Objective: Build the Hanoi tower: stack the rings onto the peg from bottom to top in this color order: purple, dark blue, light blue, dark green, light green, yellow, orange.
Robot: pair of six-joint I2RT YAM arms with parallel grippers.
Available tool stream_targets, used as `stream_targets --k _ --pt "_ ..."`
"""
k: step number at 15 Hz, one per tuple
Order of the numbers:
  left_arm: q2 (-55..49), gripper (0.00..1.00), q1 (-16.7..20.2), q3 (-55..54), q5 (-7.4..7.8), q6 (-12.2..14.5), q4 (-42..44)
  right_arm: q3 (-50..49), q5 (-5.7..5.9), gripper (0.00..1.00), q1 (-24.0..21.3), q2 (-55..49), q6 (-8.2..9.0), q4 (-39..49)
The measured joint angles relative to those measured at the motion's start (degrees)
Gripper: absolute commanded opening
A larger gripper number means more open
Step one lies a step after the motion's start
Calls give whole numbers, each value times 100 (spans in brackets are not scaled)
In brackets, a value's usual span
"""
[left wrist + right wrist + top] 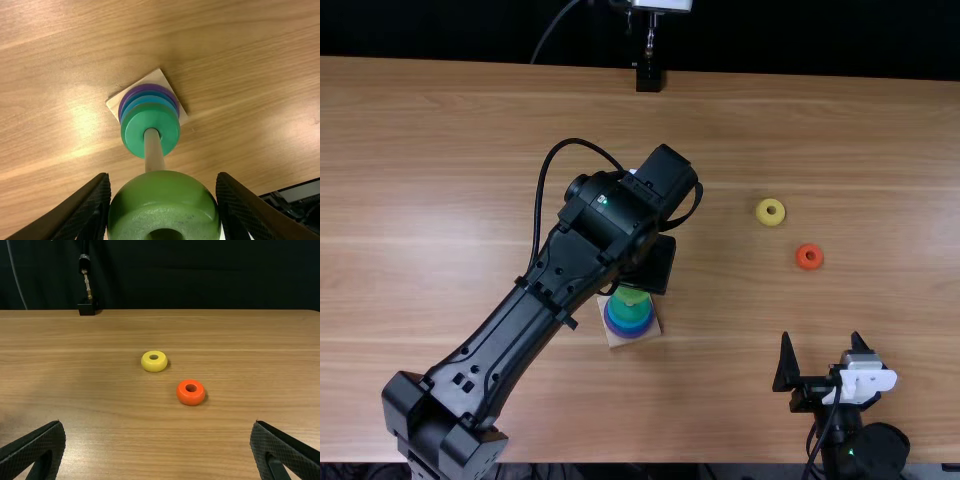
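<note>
Left tool (164, 187): gripping the light green ring (164, 202) by its sides.
Light green ring: above the dark green ring (131, 134), near the top of the peg (154, 155); cannot tell if threaded.
Lowering: centre the hole, keep it level, release once it slides freely.
Peg: pale, slim, smooth.
Right tool (158, 426): spread wide, empty.
Yellow ring (147, 364), orange ring (190, 399): glossy, rounded, well right of the peg.

On the table (440, 200), the base (615, 341) carries the peg (153, 152), with the stacked rings (629, 324) around it; above them, another ring (163, 200) sits between the left tool's (653, 268) fingers. To the base's right and farther back lie the rear loose ring (761, 214) and, just right and in front of it, the front loose ring (800, 260), not touching.
</note>
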Motion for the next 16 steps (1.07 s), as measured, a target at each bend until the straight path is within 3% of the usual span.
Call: stream_targets --k 11,12,13,14,15,16 --pt "348 0 7 -15 2 0 -7 2 0 100 0 0 0 0" --pt "348 6 7 -15 2 0 -9 2 0 100 0 0 2 -2" --pt "348 42 4 -15 4 4 -11 0 -2 100 0 0 0 0" --pt "348 92 7 -15 2 7 -11 0 2 100 0 0 2 0" --pt "348 100 7 -17 22 4 -9 2 0 100 0 0 2 0" --pt "348 100 9 -24 50 4 -7 2 2 100 0 0 0 0"
